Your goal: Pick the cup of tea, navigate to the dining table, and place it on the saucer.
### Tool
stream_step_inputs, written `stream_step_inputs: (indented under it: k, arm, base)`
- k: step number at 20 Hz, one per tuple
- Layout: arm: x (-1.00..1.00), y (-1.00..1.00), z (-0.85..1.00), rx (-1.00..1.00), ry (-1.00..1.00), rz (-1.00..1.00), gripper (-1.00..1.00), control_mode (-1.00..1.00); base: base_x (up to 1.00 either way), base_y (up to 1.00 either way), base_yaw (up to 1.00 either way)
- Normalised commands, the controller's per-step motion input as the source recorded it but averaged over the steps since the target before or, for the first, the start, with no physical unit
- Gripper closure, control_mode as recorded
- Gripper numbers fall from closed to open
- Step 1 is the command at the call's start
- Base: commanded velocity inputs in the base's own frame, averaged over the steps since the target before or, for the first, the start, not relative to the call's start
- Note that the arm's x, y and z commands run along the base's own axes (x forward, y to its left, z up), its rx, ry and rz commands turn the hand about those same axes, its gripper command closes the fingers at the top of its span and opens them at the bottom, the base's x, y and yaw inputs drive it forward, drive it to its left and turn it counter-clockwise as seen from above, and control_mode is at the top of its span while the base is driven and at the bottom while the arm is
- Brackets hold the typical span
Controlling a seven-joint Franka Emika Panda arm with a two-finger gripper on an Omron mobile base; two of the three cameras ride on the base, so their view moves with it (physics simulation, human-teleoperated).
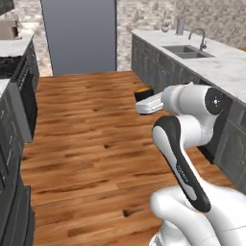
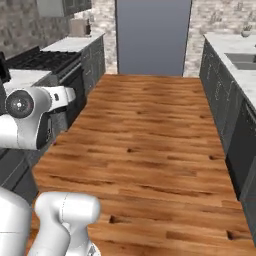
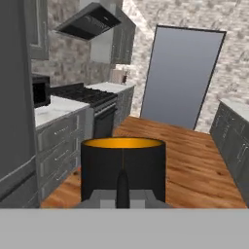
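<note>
in the left base view a dark stove [image 1: 12, 67] stands at nine o'clock beside grey cabinets, and a tall grey door panel [image 1: 79, 36] fills twelve o'clock. the wooden floor [image 1: 81, 144] runs down the middle. just right of centre, the cup of tea [image 1: 143, 92] shows as a black rim with orange-brown liquid, held off the floor at the end of the white arm, whose gripper [image 1: 146, 102] sits just under it. at two o'clock a marble counter [image 1: 226, 65] carries a sink [image 1: 187, 51] with a faucet [image 1: 199, 38].

in the hand view a range hood [image 3: 90, 22] hangs at eleven o'clock above the stove. the cup stands at six o'clock, upright, its liquid level with the rim, with its dark handle in front, between the two grey fingers. the claw looks pinched on the cup. the door panel rises at one o'clock.
</note>
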Motion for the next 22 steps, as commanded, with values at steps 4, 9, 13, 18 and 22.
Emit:
stream_step_inputs:
  k: [4, 9, 13, 18, 22]
  arm:
    - [0.0, 0.0, 0.0, 0.0, 0.0, 0.0, 1.0, 1.0]
    - [0.0, 0.0, 0.0, 0.0, 0.0, 0.0, 1.0, 1.0]
    - [0.0, 0.0, 0.0, 0.0, 0.0, 0.0, 1.0, 1.0]
    - [0.0, 0.0, 0.0, 0.0, 0.0, 0.0, 1.0, 1.0]
    - [0.0, 0.0, 0.0, 0.0, 0.0, 0.0, 1.0, 1.0]
  base:
    - [0.14, 0.1, -0.84]
    - [0.02, 0.01, -0.55]
    - [0.0, 0.0, -0.39]
    - [0.03, 0.0, -0.08]
    - [0.63, -0.06, 0.0]
